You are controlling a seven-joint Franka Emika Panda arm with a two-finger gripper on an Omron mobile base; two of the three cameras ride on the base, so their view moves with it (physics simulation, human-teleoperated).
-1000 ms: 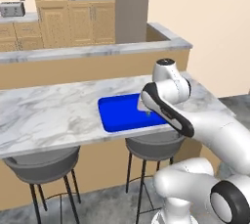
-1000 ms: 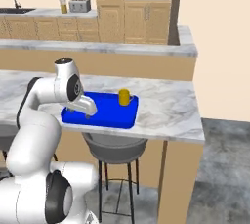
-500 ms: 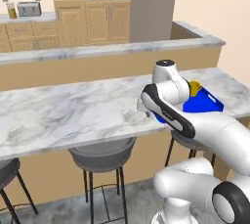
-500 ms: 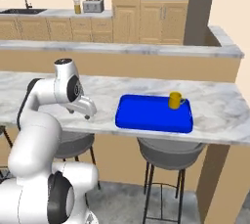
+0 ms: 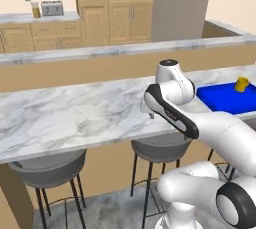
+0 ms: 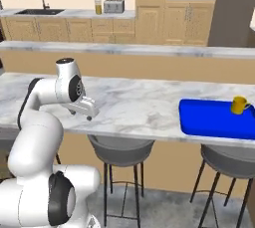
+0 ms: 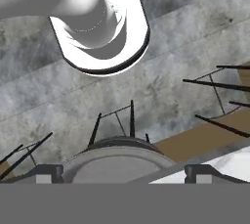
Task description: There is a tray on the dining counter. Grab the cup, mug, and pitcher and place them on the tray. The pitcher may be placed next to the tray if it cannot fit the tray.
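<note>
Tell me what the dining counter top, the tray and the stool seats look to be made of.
The dining counter top looks like polished marble: white-grey with darker veining, though it could be an imitation. The tray is uniformly bright blue, smooth and slightly glossy, likely plastic. The stool has a plain matte grey seat, perhaps plastic or padded, on thin dark legs that look like metal.

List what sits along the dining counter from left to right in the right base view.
Gripper with its fingers open, hanging at the counter's front edge → bare marble of the dining counter → blue tray → yellow mug standing on the tray's far right.
</note>
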